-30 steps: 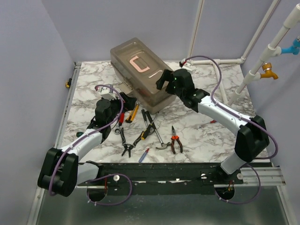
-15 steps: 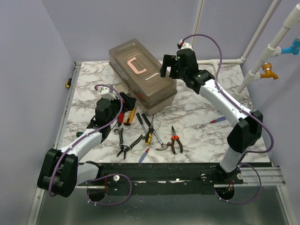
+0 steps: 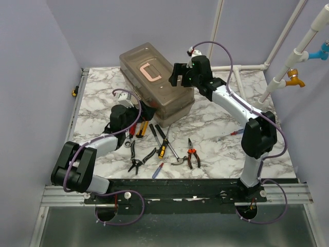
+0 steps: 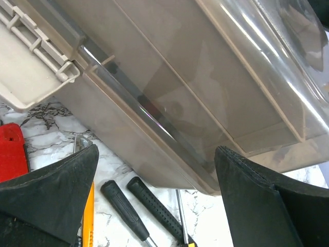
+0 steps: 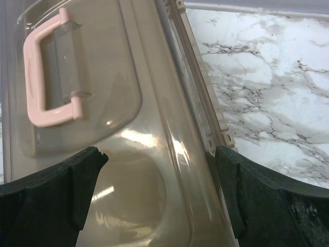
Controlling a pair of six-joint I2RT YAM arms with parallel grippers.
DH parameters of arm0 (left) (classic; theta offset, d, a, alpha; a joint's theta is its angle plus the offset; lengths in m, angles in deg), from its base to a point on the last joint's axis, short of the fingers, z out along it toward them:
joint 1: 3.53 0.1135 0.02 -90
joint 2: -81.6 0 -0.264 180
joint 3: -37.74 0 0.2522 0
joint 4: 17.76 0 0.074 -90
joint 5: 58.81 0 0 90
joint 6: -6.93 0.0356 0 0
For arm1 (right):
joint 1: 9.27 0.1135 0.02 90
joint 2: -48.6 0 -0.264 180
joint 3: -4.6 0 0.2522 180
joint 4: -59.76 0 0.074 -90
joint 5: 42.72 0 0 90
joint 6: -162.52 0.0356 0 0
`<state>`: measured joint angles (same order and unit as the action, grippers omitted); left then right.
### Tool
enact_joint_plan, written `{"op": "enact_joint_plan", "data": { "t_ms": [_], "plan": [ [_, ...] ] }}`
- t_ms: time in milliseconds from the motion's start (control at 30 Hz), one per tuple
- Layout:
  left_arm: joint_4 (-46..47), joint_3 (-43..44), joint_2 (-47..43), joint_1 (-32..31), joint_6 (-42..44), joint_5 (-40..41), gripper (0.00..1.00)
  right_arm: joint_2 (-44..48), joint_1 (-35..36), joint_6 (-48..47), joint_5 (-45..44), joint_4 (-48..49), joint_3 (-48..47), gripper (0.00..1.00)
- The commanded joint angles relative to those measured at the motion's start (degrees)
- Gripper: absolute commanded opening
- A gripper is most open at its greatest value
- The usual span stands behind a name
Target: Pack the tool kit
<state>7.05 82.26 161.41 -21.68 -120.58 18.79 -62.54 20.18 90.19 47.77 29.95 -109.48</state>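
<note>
The tool kit's beige-grey toolbox [image 3: 164, 98] stands closed at the back middle, its smoky lid [image 5: 128, 154] bearing a pink handle [image 3: 150, 71]. My right gripper [image 3: 177, 77] hovers open over the lid's right edge, the handle [image 5: 49, 77] to its left. My left gripper [image 3: 145, 110] is open, close against the box's front wall [image 4: 180, 92], near a beige latch [image 4: 31, 56]. Nothing is held. Loose tools lie in front: a red cutter [image 3: 132, 129], orange-handled pliers [image 3: 193, 153], black pliers [image 3: 138, 162], and black-handled tools [image 4: 123, 208].
A yellow-handled knife [image 3: 145, 125] lies beside the red cutter [image 4: 10, 154]. One small screwdriver [image 3: 158, 170] lies near the front edge, another [image 3: 234, 133] under the right arm. White pipes [image 3: 288, 56] stand at the back right. Walls close in at the left and rear.
The right gripper has moved slightly back and left over the right end of the box's lid. The box has shifted slightly left. The left gripper has pushed closer to the box's front.
</note>
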Motion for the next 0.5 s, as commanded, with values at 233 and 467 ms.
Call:
{"op": "enact_joint_plan", "data": {
  "t_ms": [233,467],
  "plan": [
    [-13.62,21.57,9.81,-0.08,3.43,-2.1,0.98,-4.9,1.31,1.35,14.49,-6.71,5.03,0.98],
    [-22.6,31.01,13.26,5.21,-0.03,-2.26,0.98,-7.93,6.19,5.41,16.4,-3.62,1.96,0.96]
  ]
}}
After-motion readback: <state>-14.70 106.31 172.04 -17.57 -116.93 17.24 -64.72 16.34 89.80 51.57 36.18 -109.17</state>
